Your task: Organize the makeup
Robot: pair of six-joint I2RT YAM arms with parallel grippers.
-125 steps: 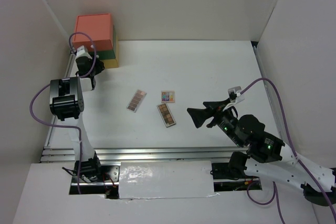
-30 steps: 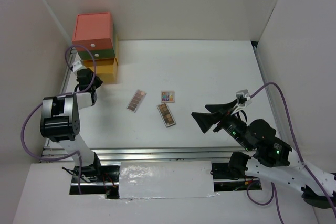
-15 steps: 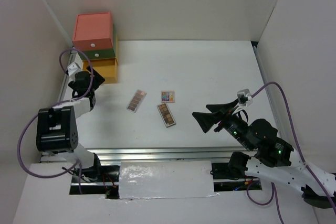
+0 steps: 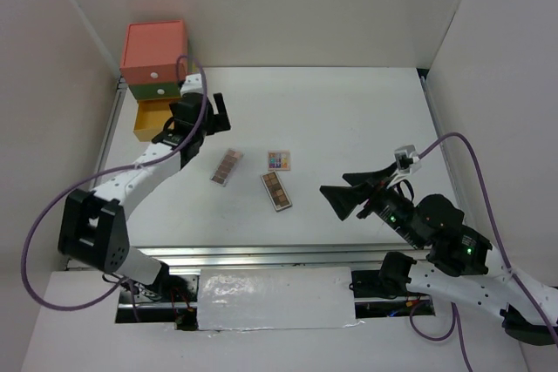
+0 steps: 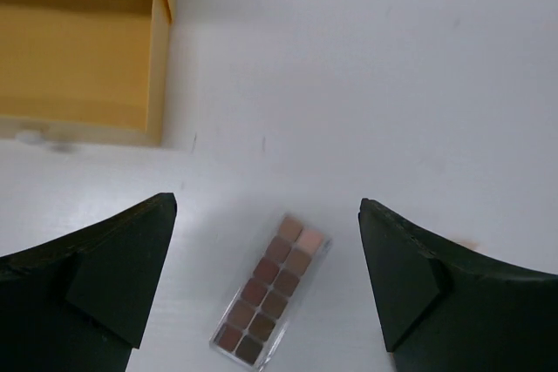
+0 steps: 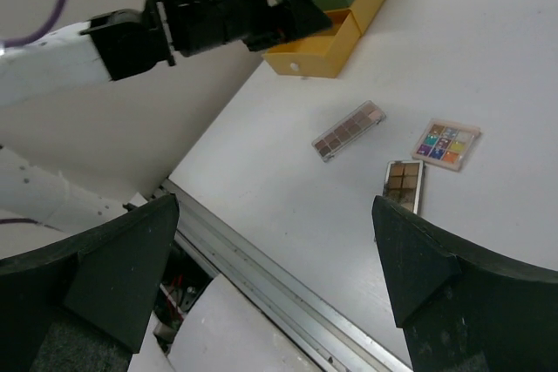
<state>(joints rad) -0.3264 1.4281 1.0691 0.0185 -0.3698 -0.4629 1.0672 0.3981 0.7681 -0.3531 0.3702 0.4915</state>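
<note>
Three makeup palettes lie mid-table: a pinkish one, a multicolour one and a brown one. My left gripper hovers open and empty between the pulled-out yellow drawer and the pinkish palette. The left wrist view has the pinkish palette below the gap of the left gripper, untouched. My right gripper stands open and empty to the right of the brown palette. The right wrist view takes in the pinkish palette, the multicolour palette and the brown palette, beyond the right gripper.
The coral, green and yellow drawer box stands in the back left corner, its yellow bottom drawer out and showing a bare inside. White walls close the table on three sides. A metal rail runs along the near edge.
My left gripper has opened and swung right, from the drawer box's front toward the pinkish palette. The yellow drawer now stands pulled out. The right arm has barely moved.
</note>
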